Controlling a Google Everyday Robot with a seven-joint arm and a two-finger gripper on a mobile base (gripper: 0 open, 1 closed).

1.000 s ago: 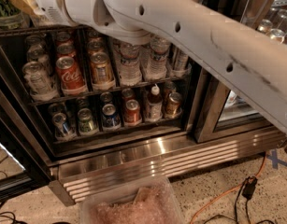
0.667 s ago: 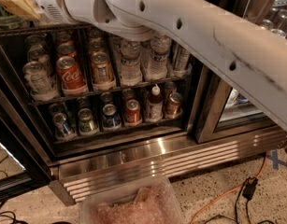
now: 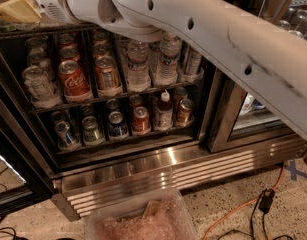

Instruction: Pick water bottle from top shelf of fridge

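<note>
Tool lies mostly past the top left edge of the view, beyond the end of the white arm (image 3: 218, 39), so I cannot tell whether it is open or closed. The arm runs from the right edge up across the fridge (image 3: 138, 159) to the upper left corner. It covers most of what stands above the top shelf (image 3: 18, 32), whose dark wire edge shows at upper left. The water bottle cannot be seen (behind the arm or above the frame, I cannot tell which). A yellowish part of the tool shows over that wire edge at far left.

On the rack below, two clear ribbed bottles (image 3: 138, 66) stand side by side right of centre. To their left are an orange can (image 3: 107, 74), a red Coca-Cola can (image 3: 73, 79) and silver cans (image 3: 38, 86). The lowest rack carries a row of smaller cans (image 3: 117, 125), and a small white-capped bottle (image 3: 164, 111) stands between a red can (image 3: 141, 120) and a brown can (image 3: 184, 111). Under the racks is the louvred steel base (image 3: 193, 170).

On the speckled floor (image 3: 303, 214) in front stands a clear plastic tub (image 3: 143, 219) holding something pinkish. An orange cable (image 3: 238, 211) with a black plug (image 3: 266, 201) trails to its right.
</note>
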